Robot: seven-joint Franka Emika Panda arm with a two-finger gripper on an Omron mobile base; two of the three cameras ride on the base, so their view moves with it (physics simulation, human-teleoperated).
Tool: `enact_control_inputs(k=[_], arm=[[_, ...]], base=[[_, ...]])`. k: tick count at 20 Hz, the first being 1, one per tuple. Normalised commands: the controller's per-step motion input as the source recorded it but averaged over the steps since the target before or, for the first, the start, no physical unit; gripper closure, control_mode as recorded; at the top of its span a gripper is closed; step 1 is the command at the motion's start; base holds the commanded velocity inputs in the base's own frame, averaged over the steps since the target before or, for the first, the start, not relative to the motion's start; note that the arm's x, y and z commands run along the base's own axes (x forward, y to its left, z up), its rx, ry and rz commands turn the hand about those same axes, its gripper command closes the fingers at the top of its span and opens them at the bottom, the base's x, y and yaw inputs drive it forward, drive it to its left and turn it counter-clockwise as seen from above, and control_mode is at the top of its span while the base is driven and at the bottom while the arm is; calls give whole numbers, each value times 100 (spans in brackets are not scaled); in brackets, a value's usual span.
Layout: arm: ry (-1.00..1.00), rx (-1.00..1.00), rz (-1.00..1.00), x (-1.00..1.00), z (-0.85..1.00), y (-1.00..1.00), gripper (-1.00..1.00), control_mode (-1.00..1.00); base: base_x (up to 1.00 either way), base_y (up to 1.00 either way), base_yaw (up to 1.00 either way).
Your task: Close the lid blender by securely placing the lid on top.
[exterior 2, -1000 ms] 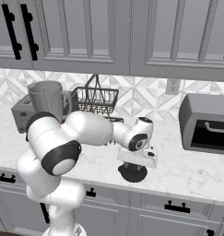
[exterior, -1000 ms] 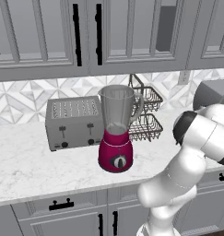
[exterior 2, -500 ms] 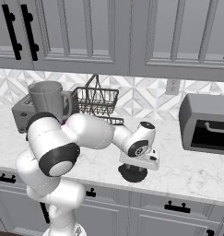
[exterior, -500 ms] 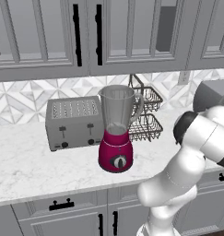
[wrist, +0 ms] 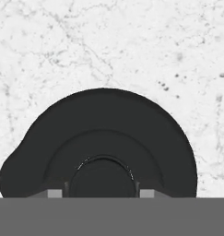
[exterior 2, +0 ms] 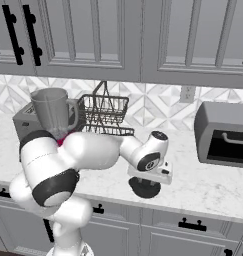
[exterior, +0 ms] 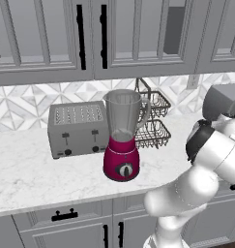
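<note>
Tool (exterior 2: 147,184) is lowered onto the lid (wrist: 102,147) on the marble desk (wrist: 132,46); whether it is gripped cannot be told. Blender (exterior: 122,135) is seen uncovered.

Dark round lid (wrist: 102,138) — raised centre, lying on white marble counter (wrist: 132,41)

Lighting is even and diffuse, moderately bright, with no glare. Soft contact shadows lie beneath the blender (exterior: 122,145) and toaster (exterior: 78,129) on the table (exterior: 36,174). Rendered edges are slightly soft and pixelated throughout. In the hand view the lid (wrist: 99,147) is near-black with little surface detail; its lip juts out left.
</note>
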Motion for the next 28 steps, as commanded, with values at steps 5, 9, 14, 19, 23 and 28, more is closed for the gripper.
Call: enact_control_inputs(k=[5,9,14,19,23,28], arm=[[-1,0,0,-59,100,44,100,-100],[0,-1,0,-47,100,76,100,-100],[-1,-3,0,-54,100,70,100,-100],[0,-3,0,-24,100,52,100,-100],[0,-1,0,-1,100,40,100,-100],[1,-1,0,0,100,47,100,-100]], base=[[0,0,0],[0,0,0],[0,0,0],[0,0,0],[0,0,0],[0,0,0]])
